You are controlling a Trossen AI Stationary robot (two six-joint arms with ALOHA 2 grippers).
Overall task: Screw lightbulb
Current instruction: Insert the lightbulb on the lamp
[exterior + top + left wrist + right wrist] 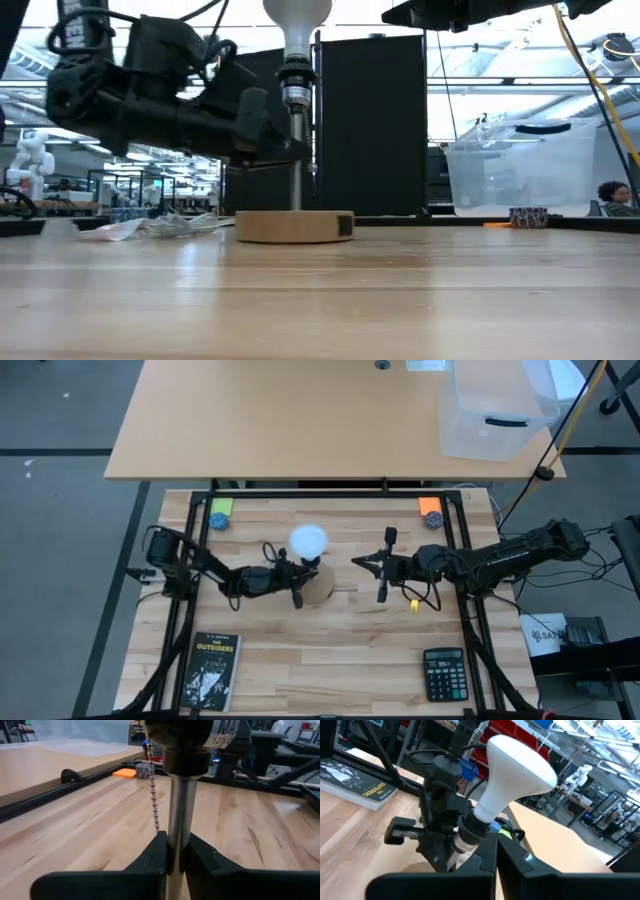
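The white lightbulb (297,18) sits upright in the black socket (295,85) of a lamp stand with a thin metal pole (297,175) and a round wooden base (293,226), near the table's middle. My left gripper (299,582) is shut on the pole below the socket. To the right of the bulb (308,541), my right gripper (357,563) hovers shut and level, apart from it. The right wrist view shows the bulb (520,770) beyond my right gripper (495,857). A bead chain (155,795) hangs from the socket beside the pole. My left gripper pinches the stand's metal pole (176,827) between its two fingers (202,857), below the socket and above the wooden base. The fingers come level from the table's left and lie across the pole. The stand is upright with its base flat on the table.
A black book (210,670) lies at the near left and a calculator (445,672) at the near right. Green (221,510) and orange (430,508) pads with small rolls sit at the far edge. A clear bin (495,415) stands on the table behind.
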